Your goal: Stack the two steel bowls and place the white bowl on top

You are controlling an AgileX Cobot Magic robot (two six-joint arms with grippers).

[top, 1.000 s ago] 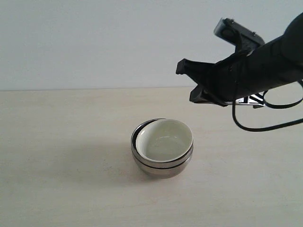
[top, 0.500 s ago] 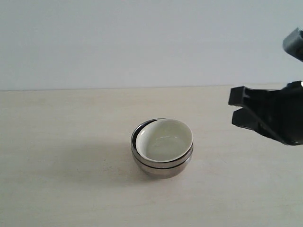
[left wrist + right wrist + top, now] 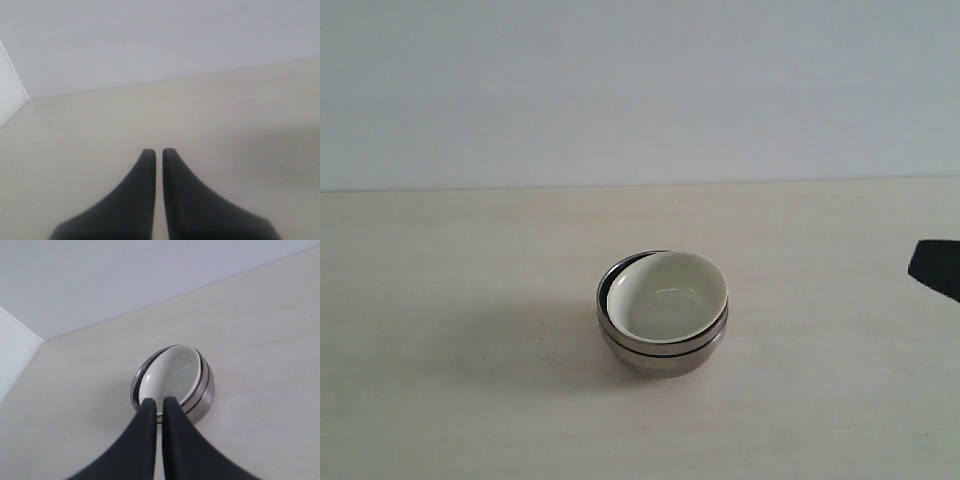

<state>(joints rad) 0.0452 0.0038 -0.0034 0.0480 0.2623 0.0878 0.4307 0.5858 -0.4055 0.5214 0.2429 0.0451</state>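
White bowl [image 3: 667, 293] sits a bit off-centre in the stacked steel bowls [image 3: 663, 352], mid tabletop [image 3: 450, 400]. Looks done to me. The stack's straight ahead of my right jaws, the nearer arm. Left jaws and right jaws are both pinched narrow, empty.

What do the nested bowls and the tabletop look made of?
Steel bowls: apparently polished stainless steel, with a mirror-like grey sheen and dark reflection bands.
White bowl: probably glazed ceramic, cream with glossy highlights; plastic not ruled out.
Table: pale, matte, faint grain; wood or laminate.

Silver steel bowls [image 3: 660, 356], white bowl [image 3: 667, 295], beige tbl [image 3: 440, 300].
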